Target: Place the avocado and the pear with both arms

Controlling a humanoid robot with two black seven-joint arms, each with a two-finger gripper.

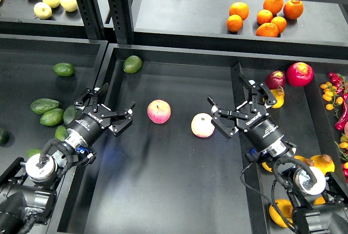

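Note:
Several dark green avocados lie in the left bin. The elongated avocado [44, 105] is to the left of my left gripper [106, 110], which is open and empty above the bin's right wall. Golden pears lie in the right bin, partly hidden by my right arm. One pear [324, 163] shows at the right and another [280, 213] lower down. My right gripper [237, 110] is open and empty over the divider, just right of a pink-yellow apple [202, 125].
A second apple [159, 111] and a lighter green avocado [132, 63] lie in the middle tray [163, 190]. Oranges [265, 16] sit on the back shelf. A red apple [299, 73] and a yellow fruit [277, 98] lie at the right bin's far end.

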